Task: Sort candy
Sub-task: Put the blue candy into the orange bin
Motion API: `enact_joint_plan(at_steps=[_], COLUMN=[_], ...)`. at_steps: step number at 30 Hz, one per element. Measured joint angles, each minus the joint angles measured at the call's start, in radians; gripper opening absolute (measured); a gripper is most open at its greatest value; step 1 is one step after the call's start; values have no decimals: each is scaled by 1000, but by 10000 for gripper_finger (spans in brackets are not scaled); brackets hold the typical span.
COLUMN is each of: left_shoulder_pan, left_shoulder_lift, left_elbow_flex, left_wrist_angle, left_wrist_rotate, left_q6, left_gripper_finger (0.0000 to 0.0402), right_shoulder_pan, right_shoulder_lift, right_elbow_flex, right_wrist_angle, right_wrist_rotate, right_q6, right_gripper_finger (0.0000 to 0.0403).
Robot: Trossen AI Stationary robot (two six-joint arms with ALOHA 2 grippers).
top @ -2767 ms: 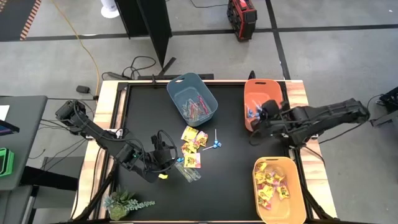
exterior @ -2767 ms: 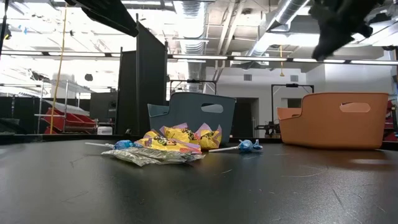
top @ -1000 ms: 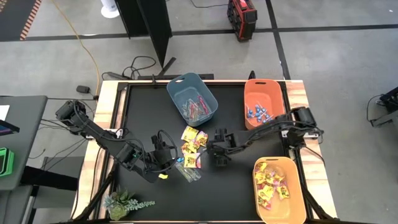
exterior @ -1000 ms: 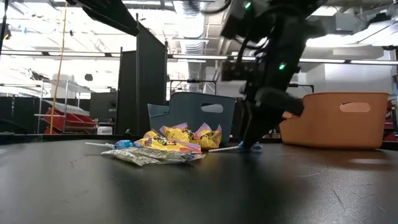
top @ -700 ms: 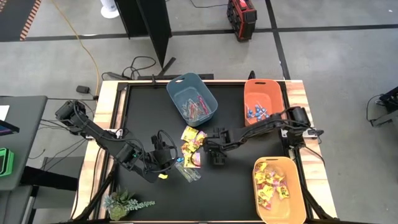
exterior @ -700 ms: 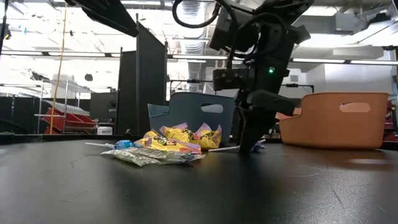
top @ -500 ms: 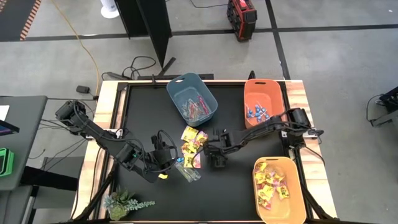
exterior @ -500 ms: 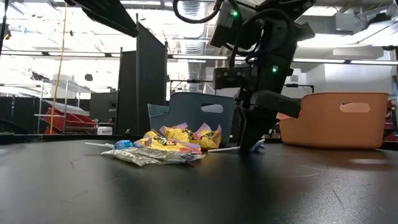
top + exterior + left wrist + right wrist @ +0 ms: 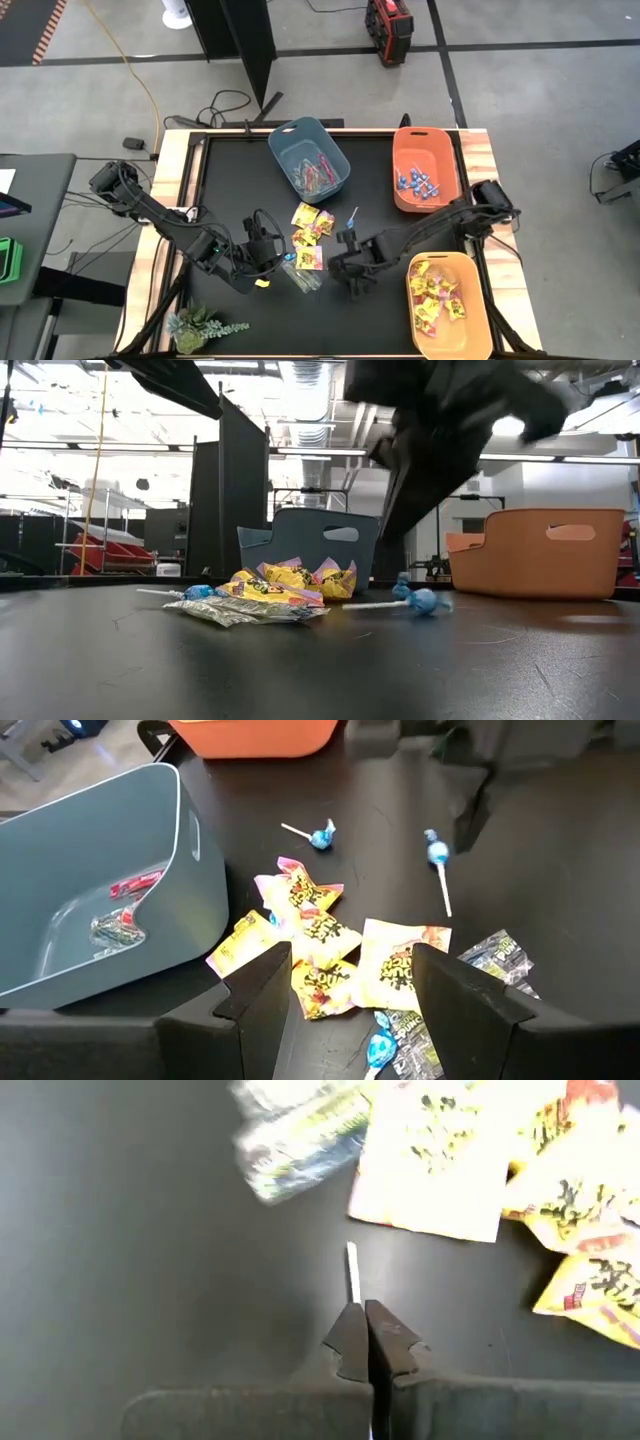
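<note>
Right gripper (image 9: pixel 366 1342): fingers shut and empty, above lollipop on table (image 9: pixel 380 180). Left gripper (image 9: pixel 350 985): fingers apart, waiting. Lollipop still to go to orange bin (image 9: pixel 423 150).

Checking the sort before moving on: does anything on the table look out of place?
Yes. Unsorted candy lies loose mid-table between the bins, yellow packets overlapping askew. The right end effector is shut and empty above a lollipop, the left end effector open nearby.

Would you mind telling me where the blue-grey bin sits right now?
In the high view the blue-grey bin stands at the table's far edge, left of the orange bin and just beyond the heap of yellow packets.
</note>
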Motion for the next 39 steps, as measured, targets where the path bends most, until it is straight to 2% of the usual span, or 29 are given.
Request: enact_joint_plan(at_steps=[6,9,14,19,23,32,39], left_shoulder_pan=[0,0,0,0,0,0,0], left_shoulder_lift=[0,0,0,0,0,0,0], left_elbow_flex=[0,0,0,0,0,0,0], left_wrist_angle=[2,3,3,3,3,10,11], left_wrist_rotate=[0,0,0,0,0,0,0], left_q6=[-2,-6,-6,-5,-6,-3,-3], left_gripper_finger=[201,201,201,201,201,201,201], right_shoulder_pan=[15,23,38,44,49,62,61], right_shoulder_lift=[-19,-2,32,59,85,104,114], right_elbow_flex=[12,12,8,7,7,7,9], right_wrist_angle=[-38,-71,-150,-142,-108,-80,-51], right_wrist_rotate=[14,14,12,12,-17,-41,-40], right_q6=[30,38,152,166,166,201,217], right_gripper_finger=[1,19,100,198,238,227,172])
